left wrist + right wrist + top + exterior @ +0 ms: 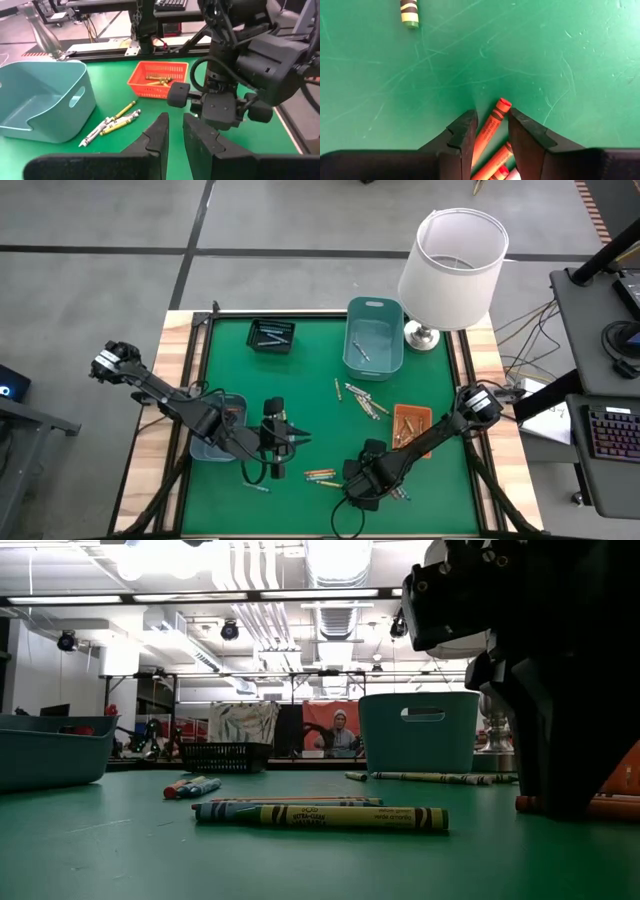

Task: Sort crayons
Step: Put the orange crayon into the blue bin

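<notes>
The right gripper is pressed low to the green table near its front edge, its jaws parted about two crayons' width with an orange crayon between the fingers; the crayon lies flat on the table, slanting across the fingers, its tip pointing forward out of the gap, but whether the pads actually pinch it I cannot tell. More orange and red crayons lie just beside it under the gripper, and a yellow-green crayon lies well apart. The left gripper hovers to the left, jaws a narrow slit apart and empty, facing an orange tray, a teal bin and loose crayons.
</notes>
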### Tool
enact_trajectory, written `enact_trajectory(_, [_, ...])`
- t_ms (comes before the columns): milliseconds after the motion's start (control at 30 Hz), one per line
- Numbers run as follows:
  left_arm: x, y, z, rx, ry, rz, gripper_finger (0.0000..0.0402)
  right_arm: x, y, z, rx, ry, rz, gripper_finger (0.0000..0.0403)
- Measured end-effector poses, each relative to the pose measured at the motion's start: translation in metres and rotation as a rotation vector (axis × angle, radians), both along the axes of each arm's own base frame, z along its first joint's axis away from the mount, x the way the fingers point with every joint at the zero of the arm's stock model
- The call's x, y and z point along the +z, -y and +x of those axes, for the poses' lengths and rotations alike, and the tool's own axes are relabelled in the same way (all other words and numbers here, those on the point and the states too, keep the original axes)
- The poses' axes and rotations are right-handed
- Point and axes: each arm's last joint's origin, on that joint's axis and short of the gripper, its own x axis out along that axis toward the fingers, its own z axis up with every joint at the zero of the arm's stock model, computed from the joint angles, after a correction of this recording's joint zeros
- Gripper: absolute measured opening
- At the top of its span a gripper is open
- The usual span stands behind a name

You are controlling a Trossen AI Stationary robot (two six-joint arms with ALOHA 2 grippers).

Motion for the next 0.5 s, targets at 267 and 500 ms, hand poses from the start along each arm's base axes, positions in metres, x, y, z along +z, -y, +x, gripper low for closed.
enact_trajectory(267, [0.0020, 0.0004, 0.0007, -0.002, 0.020, -0.008, 0.0039, -0.0002, -0.0007, 0.0009, 0.004, 0.010, 0.006, 0.0056])
enact_trajectory(500, [0.0023, 0.0007, 0.0008, -0.004, 0.023, -0.007, 0.0039, 0.0002, -0.0010, 0.0013, 0.015, 0.014, 0.006, 0.0014])
